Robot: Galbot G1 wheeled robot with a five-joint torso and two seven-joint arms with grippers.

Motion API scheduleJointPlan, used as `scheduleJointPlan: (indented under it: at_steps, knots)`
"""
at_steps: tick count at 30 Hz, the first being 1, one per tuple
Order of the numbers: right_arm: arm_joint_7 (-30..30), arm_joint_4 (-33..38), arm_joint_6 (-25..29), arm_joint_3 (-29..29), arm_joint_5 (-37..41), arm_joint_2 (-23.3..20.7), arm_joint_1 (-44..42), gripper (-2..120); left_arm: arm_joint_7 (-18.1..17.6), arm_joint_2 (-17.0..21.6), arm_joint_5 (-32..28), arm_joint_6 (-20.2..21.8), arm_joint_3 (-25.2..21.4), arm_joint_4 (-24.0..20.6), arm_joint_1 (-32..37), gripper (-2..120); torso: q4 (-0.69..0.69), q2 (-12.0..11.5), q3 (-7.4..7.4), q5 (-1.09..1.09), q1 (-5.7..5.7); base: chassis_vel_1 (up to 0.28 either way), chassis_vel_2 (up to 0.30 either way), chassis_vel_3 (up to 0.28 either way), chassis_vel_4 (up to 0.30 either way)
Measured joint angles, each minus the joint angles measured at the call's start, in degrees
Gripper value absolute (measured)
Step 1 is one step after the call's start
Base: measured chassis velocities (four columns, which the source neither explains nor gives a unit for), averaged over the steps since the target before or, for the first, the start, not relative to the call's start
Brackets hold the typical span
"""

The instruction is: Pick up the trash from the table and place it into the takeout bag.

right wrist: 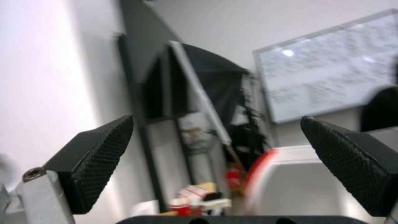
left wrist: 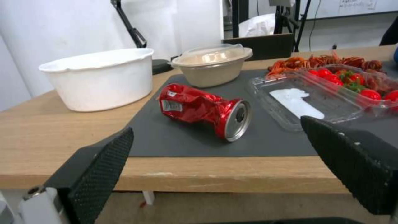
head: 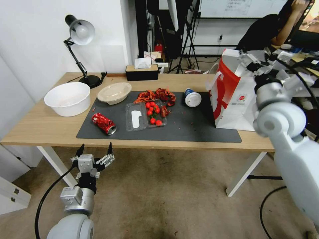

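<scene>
Left gripper hovering below the bench's near edge, fingers spread wide, nothing held. Straight ahead on the dark mat, near its left end: crushed red can on its side, probably light, thin-walled, slick, easily dented; best pinched across the crumpled middle. Close beside: white tub, lidded beige bowl, clear clamshell of tomatoes. Paper cup toward the bench's right end. Right gripper raised over the takeout bag, fingers wide, empty.
</scene>
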Motion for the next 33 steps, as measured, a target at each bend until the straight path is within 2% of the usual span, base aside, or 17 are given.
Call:
scheduleJointPlan:
  at_steps: [2,6,8,9,12,23,33]
  knots:
    - [-4.8,3.1,3.7,-0.3,-6.1,0.7,-6.5,100,0.0,0.0,0.0,0.0,0.1,0.0,0.0,100,-0.01,0.0,0.00,0.01,0.01,0.000,0.000,0.000,0.000]
    - [-6.9,4.4,6.0,-0.9,-9.9,1.3,-10.2,100,0.0,0.0,0.0,0.0,0.1,0.0,0.0,100,0.00,0.0,0.00,0.01,0.00,0.000,0.000,0.000,0.000]
    - [-8.8,6.2,9.2,-1.6,-15.9,3.0,-17.0,100,0.0,0.0,-0.1,0.0,0.2,0.1,0.0,100,-0.01,0.0,0.00,0.01,0.00,0.000,0.000,0.000,0.000]
    - [-8.8,6.2,9.2,-1.6,-15.9,3.0,-17.0,100,0.0,0.0,-0.1,0.0,0.2,0.1,0.0,100,-0.01,0.0,0.00,0.01,0.00,0.000,0.000,0.000,0.000]
    - [-9.5,6.6,12.5,-2.2,-23.5,5.2,-23.7,100,0.0,0.0,-0.1,-0.2,0.2,0.1,0.1,100,0.00,0.0,0.00,0.00,0.00,0.000,0.000,0.000,0.000]
    - [-6.1,5.4,18.4,-3.5,-38.5,12.0,-38.8,100,0.0,0.5,-0.3,-0.5,0.3,0.0,0.6,100,-0.01,0.0,-0.01,0.01,0.00,0.000,0.000,0.000,0.000]
    - [-2.1,1.1,21.6,-4.1,-41.9,15.7,-44.8,100,0.0,1.2,-0.5,-0.8,0.5,0.0,0.5,100,0.00,0.0,0.00,0.00,0.00,0.000,0.000,0.000,0.000]
